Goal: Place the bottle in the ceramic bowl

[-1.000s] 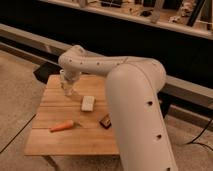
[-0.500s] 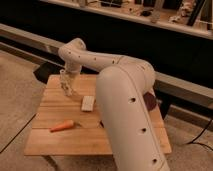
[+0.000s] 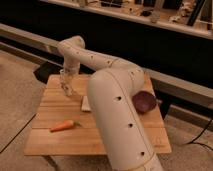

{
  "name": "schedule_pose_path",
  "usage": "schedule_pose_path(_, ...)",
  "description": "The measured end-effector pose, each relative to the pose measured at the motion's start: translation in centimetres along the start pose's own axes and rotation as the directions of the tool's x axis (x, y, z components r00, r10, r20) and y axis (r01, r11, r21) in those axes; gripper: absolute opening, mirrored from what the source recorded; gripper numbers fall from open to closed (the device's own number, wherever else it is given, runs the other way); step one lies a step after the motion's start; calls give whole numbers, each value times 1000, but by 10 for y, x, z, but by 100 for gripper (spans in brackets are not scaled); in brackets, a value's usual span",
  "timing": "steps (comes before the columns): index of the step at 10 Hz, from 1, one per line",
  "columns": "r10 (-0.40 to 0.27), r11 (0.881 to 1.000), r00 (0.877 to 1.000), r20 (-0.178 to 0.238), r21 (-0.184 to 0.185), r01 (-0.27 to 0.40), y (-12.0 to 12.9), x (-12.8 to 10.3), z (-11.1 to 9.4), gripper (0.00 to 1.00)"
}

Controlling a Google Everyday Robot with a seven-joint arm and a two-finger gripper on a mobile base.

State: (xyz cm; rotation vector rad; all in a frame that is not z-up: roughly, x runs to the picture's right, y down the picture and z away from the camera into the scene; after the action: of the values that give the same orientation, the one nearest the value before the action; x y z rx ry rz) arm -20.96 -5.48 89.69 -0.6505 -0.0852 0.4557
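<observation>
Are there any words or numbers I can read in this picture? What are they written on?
No, none can be read here.
Ceramic bowl, carrot, white arm: no writing shows.
Hand, low over the far left part of the table: no label can be made out there.
Things on the back shelf: too small to read.

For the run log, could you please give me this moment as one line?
gripper: above far-left part of table | ceramic bowl: right side, beside arm | bottle: not clearly seen | carrot: front left
</observation>
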Motion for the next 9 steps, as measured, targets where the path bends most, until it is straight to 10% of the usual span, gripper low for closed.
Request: schedule_pose_path(9,5,993,999,45,-116,1,-4,-19,29,65)
